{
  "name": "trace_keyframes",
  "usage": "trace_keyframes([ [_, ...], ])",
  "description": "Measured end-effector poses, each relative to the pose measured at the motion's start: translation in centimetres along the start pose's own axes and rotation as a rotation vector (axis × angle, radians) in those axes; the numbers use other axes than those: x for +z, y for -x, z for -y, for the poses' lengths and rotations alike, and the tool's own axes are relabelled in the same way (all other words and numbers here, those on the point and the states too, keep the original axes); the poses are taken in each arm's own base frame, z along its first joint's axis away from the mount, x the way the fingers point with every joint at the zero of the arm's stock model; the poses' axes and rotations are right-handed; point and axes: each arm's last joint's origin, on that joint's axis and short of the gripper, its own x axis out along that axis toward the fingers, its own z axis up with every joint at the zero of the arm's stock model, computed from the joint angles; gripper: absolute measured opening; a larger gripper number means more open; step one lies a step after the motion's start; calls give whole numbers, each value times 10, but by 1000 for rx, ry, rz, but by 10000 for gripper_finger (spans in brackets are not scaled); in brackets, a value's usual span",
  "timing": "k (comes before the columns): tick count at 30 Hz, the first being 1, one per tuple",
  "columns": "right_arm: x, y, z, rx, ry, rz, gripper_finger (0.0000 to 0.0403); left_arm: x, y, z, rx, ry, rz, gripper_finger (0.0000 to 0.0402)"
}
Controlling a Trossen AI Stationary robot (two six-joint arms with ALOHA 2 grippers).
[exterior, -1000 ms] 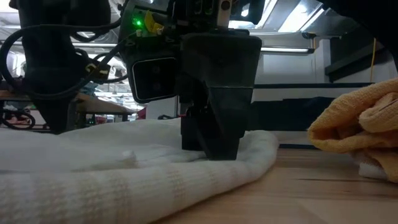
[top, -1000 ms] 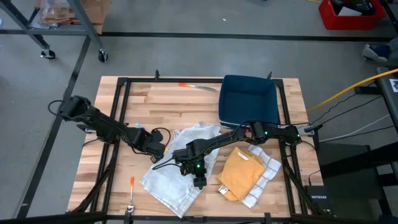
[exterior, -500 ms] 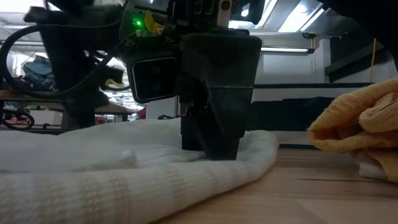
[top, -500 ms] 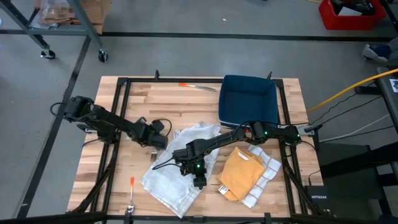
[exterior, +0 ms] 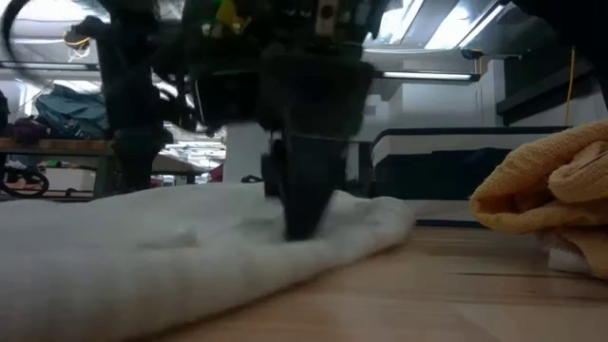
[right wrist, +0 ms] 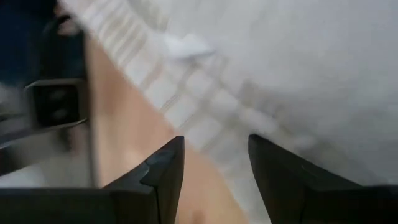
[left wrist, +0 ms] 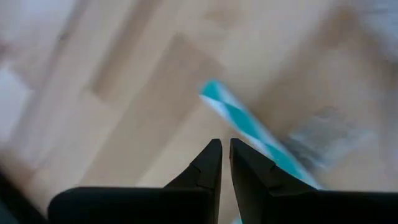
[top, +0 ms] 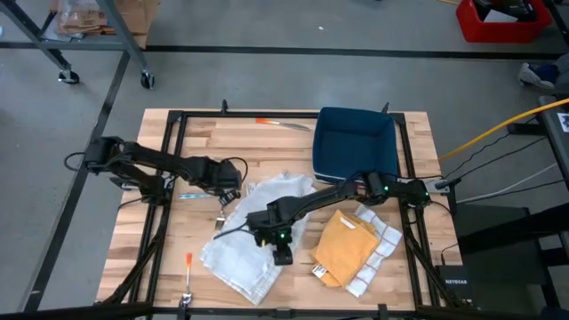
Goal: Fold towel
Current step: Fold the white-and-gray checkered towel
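A crumpled white towel (top: 253, 236) lies on the wooden table (top: 222, 142), left of centre and toward the near edge. My right gripper (top: 283, 257) stands open over the towel's right near edge (right wrist: 205, 106), its fingers slanting down, with bare wood showing between them. In the low view its fingertips (exterior: 302, 228) reach down to the cloth. My left gripper (top: 229, 187) is shut and hovers above bare wood just left of the towel's far part. A teal and white striped stick (left wrist: 249, 127) lies on the table below it. My right gripper is open at the towel's right near edge. In the low view one fingertip (exterior: 300, 226) stands at the cloth's surface (exterior: 247, 237). I cannot tell whether it touches the towel.
A folded yellow cloth (top: 342, 244) lies on a white checkered cloth (top: 378, 253) right of the towel. A dark blue tray (top: 356, 142) stands at the far right. An orange-handled knife (top: 276, 122) lies near the far edge, and an orange-handled utensil (top: 188, 267) at the near left.
My left gripper has swung toward the table's far edge, staying shut, from beside the towel's left edge to a spot over bare wood. My right gripper has risen a little from the towel, where it stood pressed into the cloth, and has tipped.
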Motion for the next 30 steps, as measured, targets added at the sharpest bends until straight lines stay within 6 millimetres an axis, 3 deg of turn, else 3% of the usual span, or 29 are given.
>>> trace_keyframes([
  [5,1,31,-13,-199,24,88,184,0,22,-3,-183,-38,33,26],
  [9,-3,40,-19,-222,-19,90,184,-3,37,0,-336,-91,66,26],
  [14,-12,46,-21,-301,-123,37,184,-9,46,9,-406,-120,91,26],
  [20,-20,49,-14,-511,-198,9,184,-26,43,31,-450,-171,81,26],
  [30,-24,44,-2,-622,-200,11,184,-62,29,63,-480,-192,23,27],
])
